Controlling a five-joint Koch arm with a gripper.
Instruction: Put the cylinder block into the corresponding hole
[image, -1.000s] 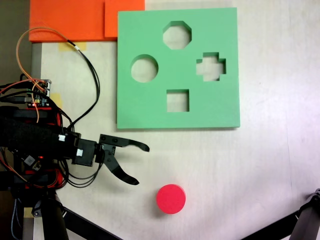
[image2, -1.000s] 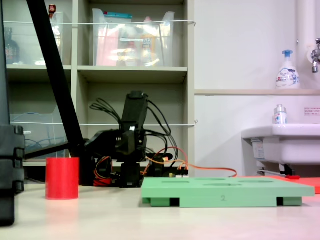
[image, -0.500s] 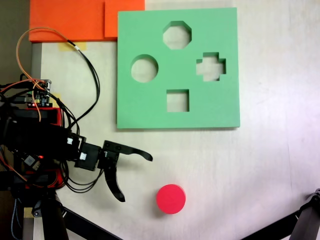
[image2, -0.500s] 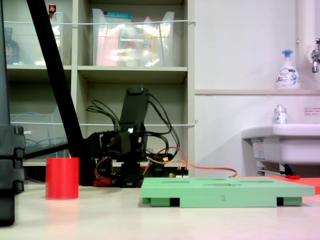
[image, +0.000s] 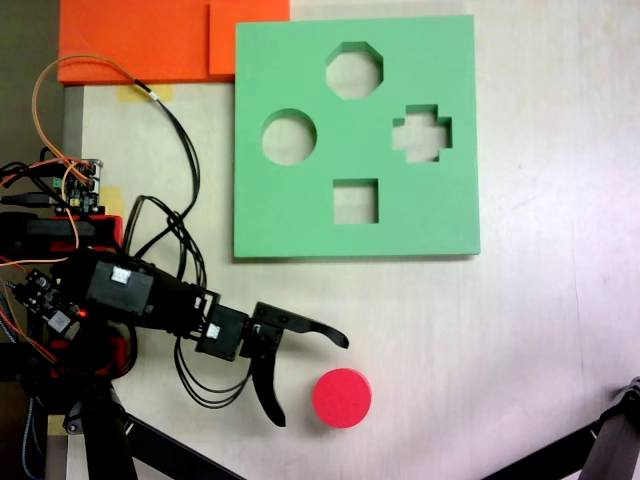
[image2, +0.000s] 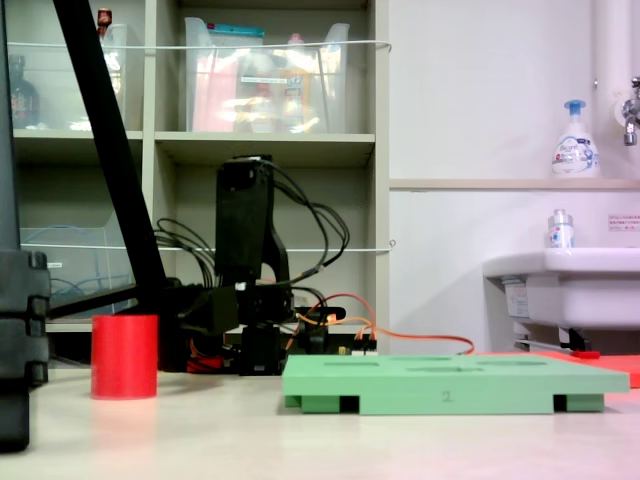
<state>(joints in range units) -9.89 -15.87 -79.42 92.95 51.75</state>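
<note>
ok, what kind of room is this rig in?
Probably a lab or workshop: a sink with a soap dispenser above it, and shelves holding clear storage bins behind the arm's table.

Red cylinder block (image: 342, 398), green board (image: 300, 210)

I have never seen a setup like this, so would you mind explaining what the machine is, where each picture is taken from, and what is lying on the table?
The black machine is a small hobby robot arm bolted at the table's edge. Its grasping part, the hand, has two curved black fingers, spread open and holding nothing.

One fixed view looks straight down on the table. The other stands low at table level, looking across it toward shelves and a sink.

On the table lies a green foam board with four cut-outs: round, octagonal, cross-shaped and square. From the side it is a flat slab.

The red cylinder block stands apart from the board, just right of the open fingers in the top-down view. From the side it is an upright drum. Orange foam sheets lie at the table's top left corner.
</note>
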